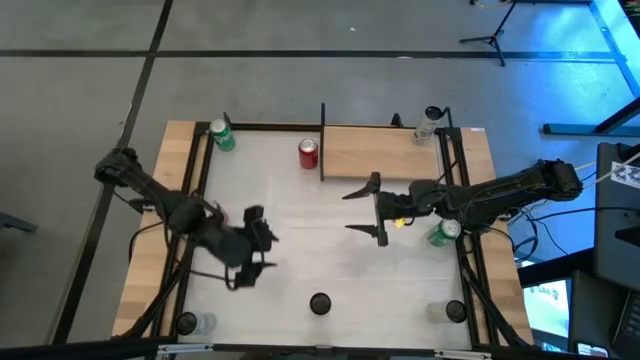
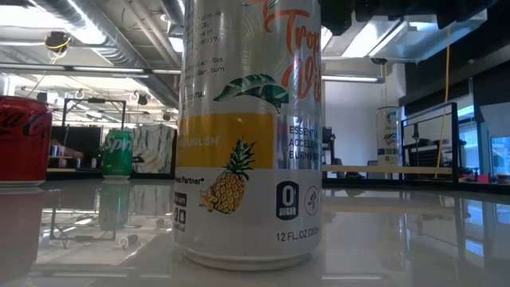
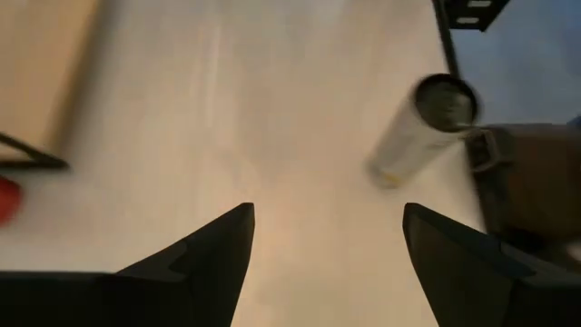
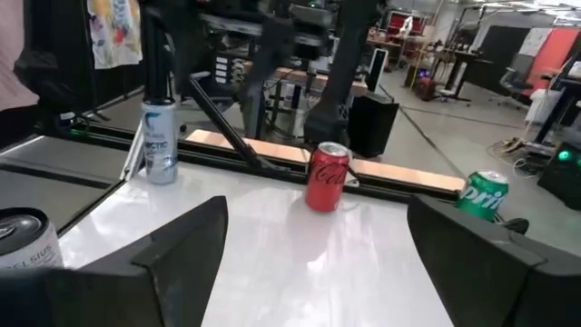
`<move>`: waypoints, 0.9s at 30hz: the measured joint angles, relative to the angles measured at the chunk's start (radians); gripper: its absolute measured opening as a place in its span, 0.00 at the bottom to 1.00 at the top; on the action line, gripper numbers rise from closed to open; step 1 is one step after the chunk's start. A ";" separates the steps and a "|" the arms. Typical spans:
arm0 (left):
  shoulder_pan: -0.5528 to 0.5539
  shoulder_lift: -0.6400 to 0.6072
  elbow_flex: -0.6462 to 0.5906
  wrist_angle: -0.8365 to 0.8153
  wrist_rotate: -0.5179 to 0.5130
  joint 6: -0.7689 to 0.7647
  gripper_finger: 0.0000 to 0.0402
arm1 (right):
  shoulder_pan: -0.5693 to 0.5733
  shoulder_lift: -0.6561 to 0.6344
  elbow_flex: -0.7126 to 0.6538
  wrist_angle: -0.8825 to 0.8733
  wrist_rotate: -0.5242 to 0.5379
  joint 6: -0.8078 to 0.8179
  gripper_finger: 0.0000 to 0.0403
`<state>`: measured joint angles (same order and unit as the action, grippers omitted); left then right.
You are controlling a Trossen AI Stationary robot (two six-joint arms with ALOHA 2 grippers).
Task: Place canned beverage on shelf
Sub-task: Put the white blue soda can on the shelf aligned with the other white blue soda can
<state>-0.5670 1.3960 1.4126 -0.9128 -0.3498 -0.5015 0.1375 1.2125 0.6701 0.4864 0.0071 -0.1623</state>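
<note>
Cans are standing all over the white surface (image 1: 300,240), and none is being held. A red can (image 1: 308,153) is sitting just beside the shelf (image 1: 380,150), at its left edge, a green can (image 1: 221,135) is waiting at the far left corner, and a pineapple can (image 1: 320,303) is standing near the front edge, filling the low view. A pale can (image 1: 430,122) appears to be resting at the shelf's right end, though from overhead it is hard to say whether it is on the board or just beside it.

The right claw (image 1: 368,209) is hovering over the middle of the surface with its fingers spread wide and nothing between them, facing the red can. The left claw (image 1: 258,250) is hanging over the left half, likewise spread and empty. So the task is barely starting: picking, carrying and setting down are all left.

Another green can (image 1: 443,232) is partly covered by the right arm, and two more cans are standing at the front corners.
</note>
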 joint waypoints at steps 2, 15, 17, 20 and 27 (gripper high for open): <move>-0.047 0.047 0.068 -0.049 0.002 -0.108 0.68 | 0.000 0.000 0.000 0.007 -0.009 0.001 0.84; -0.240 0.169 0.195 0.046 -0.014 -0.332 0.68 | 0.001 -0.001 0.000 -0.005 -0.313 0.094 0.84; -0.238 0.170 0.194 0.073 -0.039 -0.327 0.68 | 0.001 -0.001 0.000 -0.013 -0.314 0.114 0.84; -0.226 0.170 0.193 0.092 -0.056 -0.348 0.68 | 0.003 0.008 0.000 -0.015 -0.314 0.154 0.84; -0.215 0.170 0.191 0.009 -0.083 -0.355 0.77 | 0.100 0.040 0.000 -0.008 -0.244 0.163 0.84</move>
<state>-0.7823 1.5661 1.6039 -0.9036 -0.4324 -0.8569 0.2378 1.2526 0.6704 0.4780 -0.2368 0.0010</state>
